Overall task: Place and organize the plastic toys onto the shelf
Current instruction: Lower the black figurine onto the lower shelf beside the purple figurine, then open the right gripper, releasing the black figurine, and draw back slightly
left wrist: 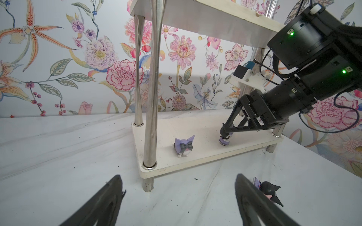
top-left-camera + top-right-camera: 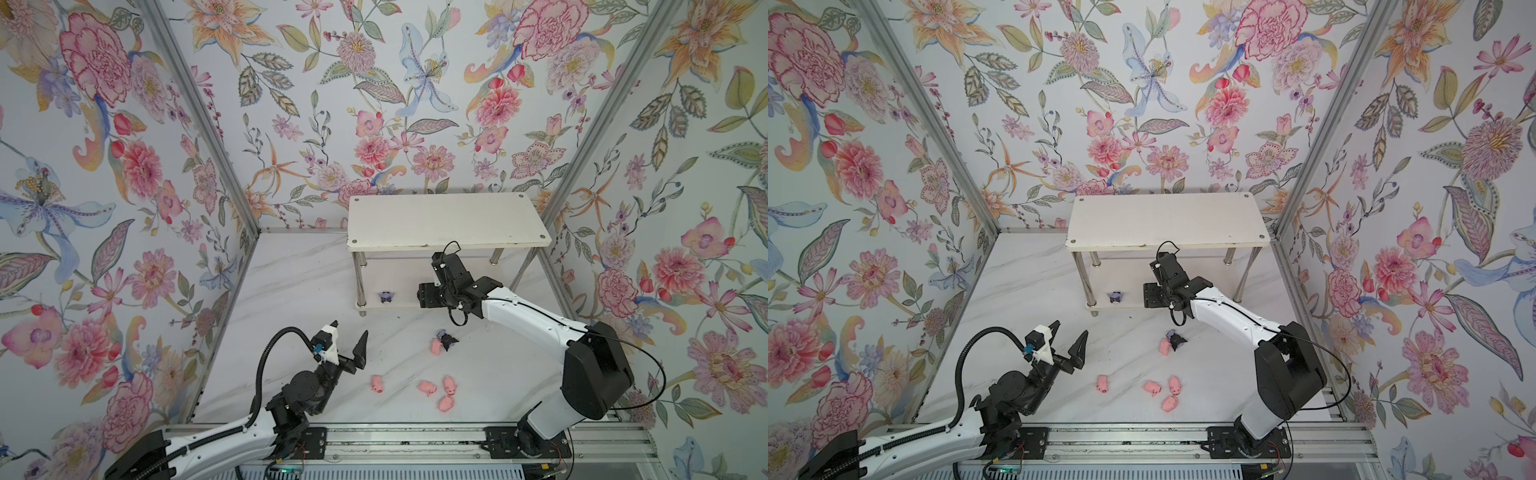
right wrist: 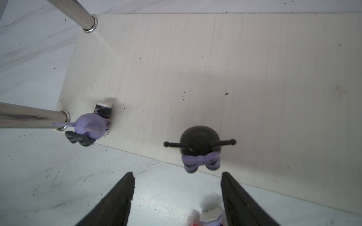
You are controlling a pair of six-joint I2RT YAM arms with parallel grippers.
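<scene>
Top views both show four pink pigs (image 2: pixel 427 387) scattered at the table's (image 2: pixel 291 291) front. The left gripper (image 2: pixel 350 328) hangs beside them, fingers splayed and empty. Farther on, a fifth pig (image 2: pixel 435 347) touches a black-and-purple figurine (image 2: pixel 449 340). On the shelf's (image 2: pixel 449 220) lower board, the right gripper (image 3: pixel 177 175) has its fingers parted, grasping nothing. A black-headed figurine (image 3: pixel 199 142) stands just past their tips. I'd back straight out, missing its thin ears.

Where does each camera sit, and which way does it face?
Both top views: high behind the bases, looking down at the shelf; left arm, right arm show.
Left wrist: low, facing the shelf; left gripper shows.
Right wrist: above the lower board, looking down; right gripper shows.
Shared: both wrists see the purple-headed figurine.
</scene>
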